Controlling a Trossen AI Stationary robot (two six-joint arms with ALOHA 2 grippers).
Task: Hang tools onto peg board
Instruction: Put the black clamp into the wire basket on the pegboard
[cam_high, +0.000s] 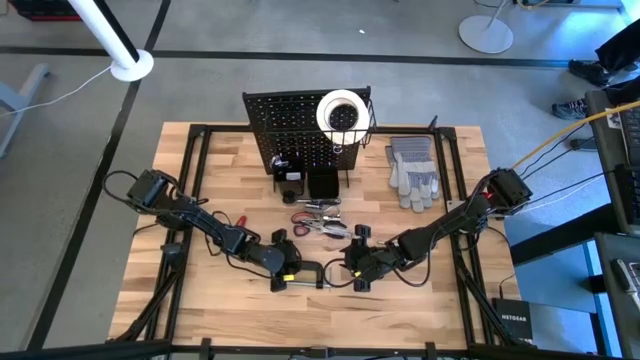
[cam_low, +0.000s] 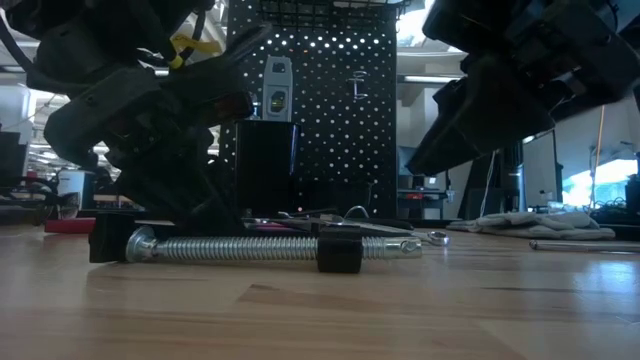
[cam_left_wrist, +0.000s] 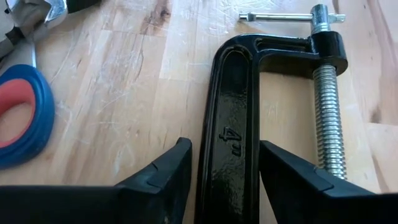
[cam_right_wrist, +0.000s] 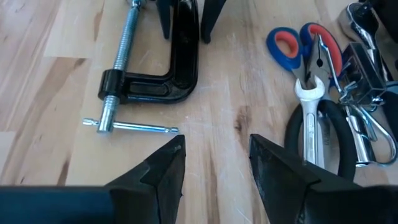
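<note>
The black C-clamp (cam_left_wrist: 230, 124) lies flat on the wooden table (cam_high: 200, 180), near its front edge, its silver screw (cam_low: 250, 247) running left to right. My left gripper (cam_left_wrist: 224, 168) is part open around the clamp's frame. My right gripper (cam_right_wrist: 214, 155) hovers open over bare wood just right of the clamp's screw handle (cam_right_wrist: 134, 127), touching nothing. The black peg board (cam_high: 295, 125) stands upright at the table's far side. A white tape roll (cam_high: 340, 110) sits in the wire basket on its right. My left gripper has the long straight back of the clamp's frame (cam_left_wrist: 229, 186) between its two fingers, one on each side, not yet closed on it. The fingers slant down from the table's left and run in line with that back. The clamp lies flat on the table.
A heap of tools lies in front of the board: blue-and-red scissors (cam_right_wrist: 289, 46), a wrench (cam_right_wrist: 308, 118), black-handled pliers (cam_right_wrist: 339, 143) and shiny metal pieces (cam_high: 320, 215). Grey gloves (cam_high: 412, 170) lie at the back right. Bare wood shows at the far left.
</note>
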